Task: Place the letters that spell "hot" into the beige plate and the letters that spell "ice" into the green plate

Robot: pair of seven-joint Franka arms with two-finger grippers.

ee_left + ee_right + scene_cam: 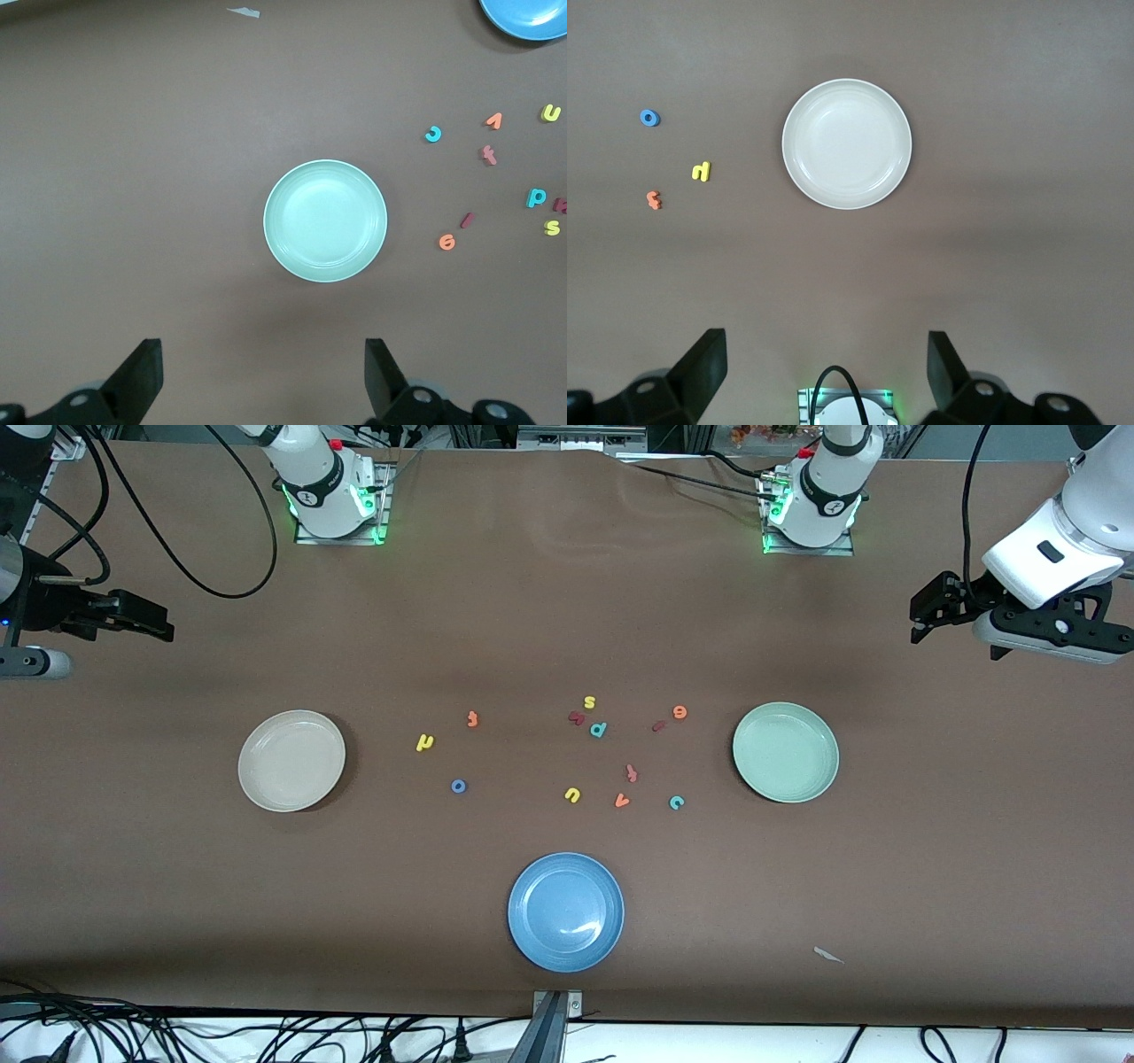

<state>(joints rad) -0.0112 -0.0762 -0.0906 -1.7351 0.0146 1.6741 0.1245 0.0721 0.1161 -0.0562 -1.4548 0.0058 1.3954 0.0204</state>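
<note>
All three plates (pixel 291 760) (pixel 785 751) lie apart from open tools (pixel 261 376) (pixel 824 372).

beige plate (pixel 291 761), green plate (pixel 786 751), blue plate (pixel 566 911) — brown table (pixel 567 602)

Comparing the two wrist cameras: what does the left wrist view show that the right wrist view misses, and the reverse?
Only the left wrist view: the green plate, the blue plate, teal c, orange e, dark red i and the spare letters nearby.
Only the right wrist view: the beige plate, blue o, yellow h, orange t and an arm base.
Both: bare brown table and that arm's own open pincer, the left pincer and the right pincer, hanging empty above it.
</note>
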